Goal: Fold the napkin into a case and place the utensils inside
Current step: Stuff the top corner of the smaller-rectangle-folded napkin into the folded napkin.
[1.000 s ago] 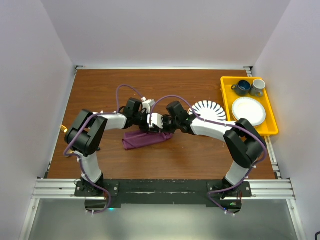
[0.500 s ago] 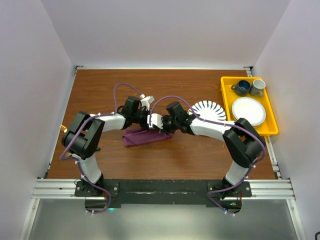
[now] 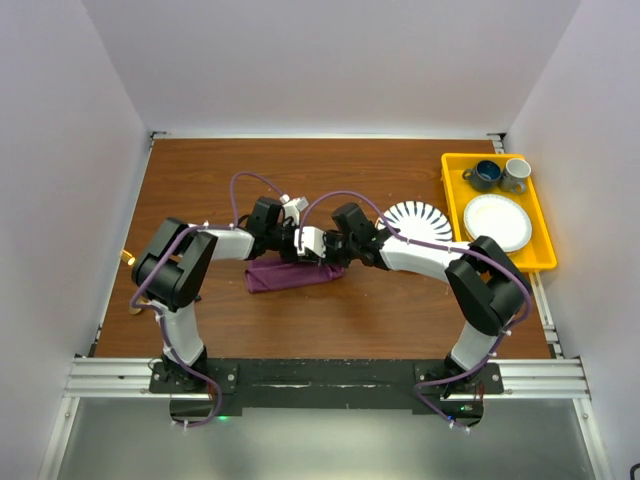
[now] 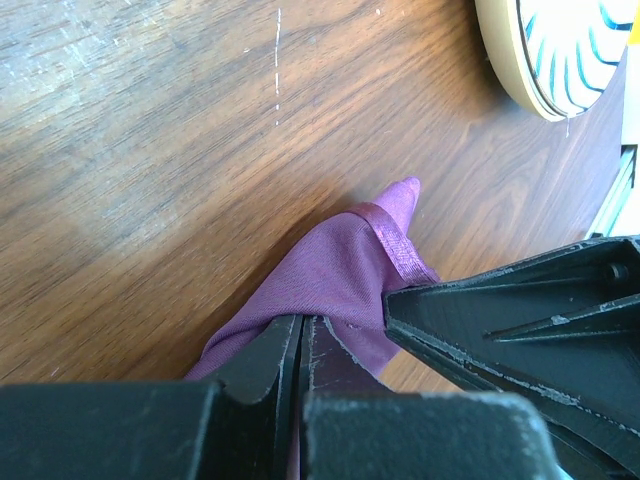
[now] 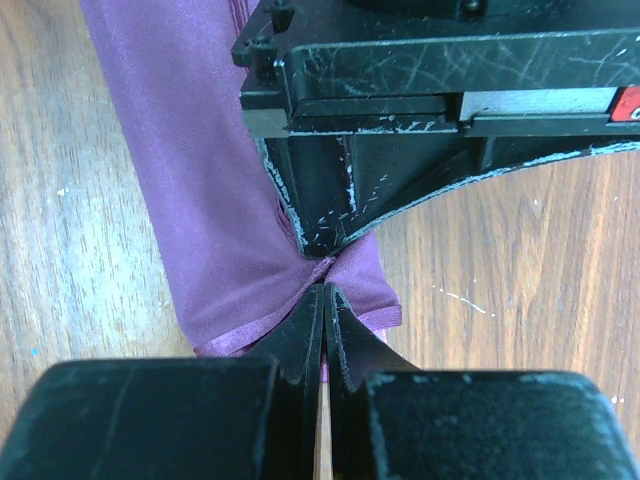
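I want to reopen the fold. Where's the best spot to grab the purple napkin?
Take the hemmed corner of the napkin, probably from above: it sticks out free past the left gripper and right gripper, both shut on the cloth, and the hem gives a thicker edge.

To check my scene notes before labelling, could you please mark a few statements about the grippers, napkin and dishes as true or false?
1. The left gripper and the right gripper are both shut on the napkin. True.
2. The napkin lies spread out as a flat square. False: it is gathered into a narrow strip on the table.
3. The striped plate sits in the yellow tray. False: it rests on the table, beside the tray.
4. A blue mug and a grey mug stand at the tray's far end. True.
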